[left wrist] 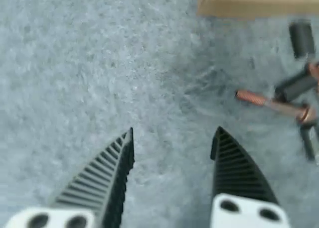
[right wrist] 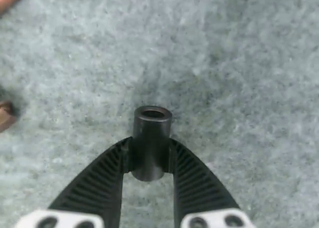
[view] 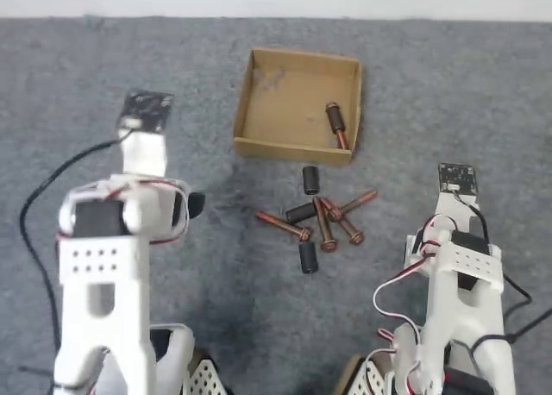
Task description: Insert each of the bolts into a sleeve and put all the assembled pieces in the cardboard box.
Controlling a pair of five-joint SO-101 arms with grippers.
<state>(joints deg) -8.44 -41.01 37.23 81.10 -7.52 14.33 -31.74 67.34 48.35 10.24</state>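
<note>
The right gripper [right wrist: 149, 147] is clamped on a black sleeve [right wrist: 152, 122]. We see the sleeve pinched between both fingers, its open bore toward the wrist camera, over grey carpet [right wrist: 239, 63] right of the loose pile. The left gripper [left wrist: 174, 132] is spread wide with nothing between its fingers, over carpet left of the pile. A copper bolt [left wrist: 271, 103] is the closest piece to it.

The cardboard box [view: 291, 147] sits far centre and holds one bolt-in-sleeve piece [view: 335, 123] by its right wall. Just near of the box we count three loose sleeves [view: 310, 179] and four loose bolts [view: 324, 224], bunched together.

The left arm [view: 129, 205] stands at left and the right arm [view: 457, 248] at right, both pointing toward the far side.
</note>
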